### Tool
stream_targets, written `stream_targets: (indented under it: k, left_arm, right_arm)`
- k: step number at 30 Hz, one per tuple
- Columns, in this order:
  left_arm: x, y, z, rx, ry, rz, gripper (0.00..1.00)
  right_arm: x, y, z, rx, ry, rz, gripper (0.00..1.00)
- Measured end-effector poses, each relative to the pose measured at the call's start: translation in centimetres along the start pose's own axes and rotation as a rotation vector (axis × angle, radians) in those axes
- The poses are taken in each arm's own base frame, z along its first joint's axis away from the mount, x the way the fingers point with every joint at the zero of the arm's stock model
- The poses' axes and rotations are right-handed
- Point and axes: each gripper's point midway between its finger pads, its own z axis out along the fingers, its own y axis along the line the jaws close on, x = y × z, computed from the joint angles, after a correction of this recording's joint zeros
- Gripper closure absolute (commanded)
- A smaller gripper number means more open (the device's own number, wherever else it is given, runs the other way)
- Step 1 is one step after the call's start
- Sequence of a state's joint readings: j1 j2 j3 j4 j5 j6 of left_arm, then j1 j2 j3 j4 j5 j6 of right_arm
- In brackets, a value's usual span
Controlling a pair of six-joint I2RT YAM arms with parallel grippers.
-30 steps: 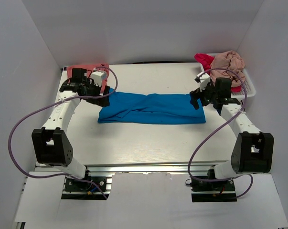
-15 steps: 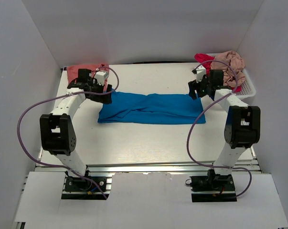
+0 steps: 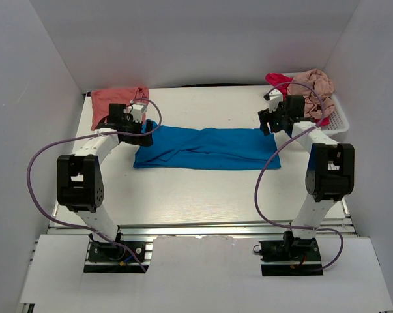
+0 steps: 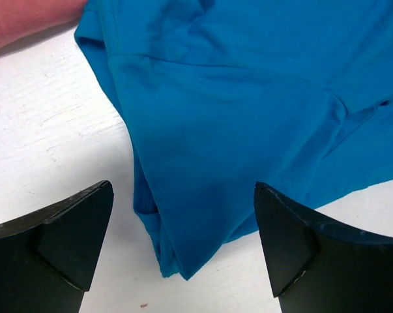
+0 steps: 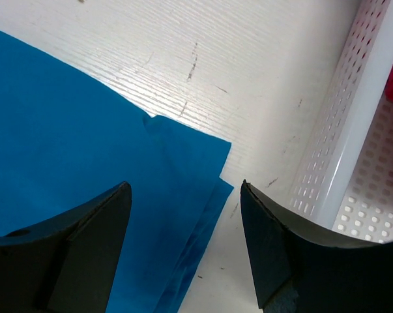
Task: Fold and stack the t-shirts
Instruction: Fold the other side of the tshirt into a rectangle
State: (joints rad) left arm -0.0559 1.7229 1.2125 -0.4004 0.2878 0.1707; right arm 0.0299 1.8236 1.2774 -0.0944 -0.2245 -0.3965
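The left end effector [image 4: 182, 195] stood with its fingers spread wide and nothing between them. It was poised over the left end of the bright blue t-shirt [image 4: 248, 98], where a bunched, doubled-over corner of the cloth showed in the gap. Whether the fingertips touched the cloth could not be told. The right end effector [image 5: 183, 195] also had its fingers apart and gripped nothing. It was over the far right corner of the same t-shirt, where two layered edges lay slightly offset.

The blue t-shirt lay flat across the middle of the white surface [image 3: 203, 195] as a long band running left to right between the two arms. Just beyond its left end, at the far left corner of the surface, lay the salmon-coral t-shirt [image 3: 115, 98], folded flat and close beside the blue cloth.

To the right of the right end effector stood the white slotted basket [image 5: 339, 150] at the far right edge. It held the dusty beige-pink t-shirt [image 3: 310, 88], crumpled in a heap, with the magenta-red t-shirt [image 3: 277, 81] showing beside and under it.
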Motion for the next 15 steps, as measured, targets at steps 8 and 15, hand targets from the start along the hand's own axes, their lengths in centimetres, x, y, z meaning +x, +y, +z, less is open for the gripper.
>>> stream_targets:
  k: [8,15]
  left_arm:
    - [-0.1,0.2,1.0,-0.004,-0.044,-0.014,0.03]
    - [1.5,0.3,2.8,0.005,-0.018,-0.032,0.03]
  right_arm:
    - [2.3,-0.3,0.2,0.028,0.072,-0.012,0.28]
    - [5.5,0.9,-0.1,0.011,0.157,-0.003,0.31]
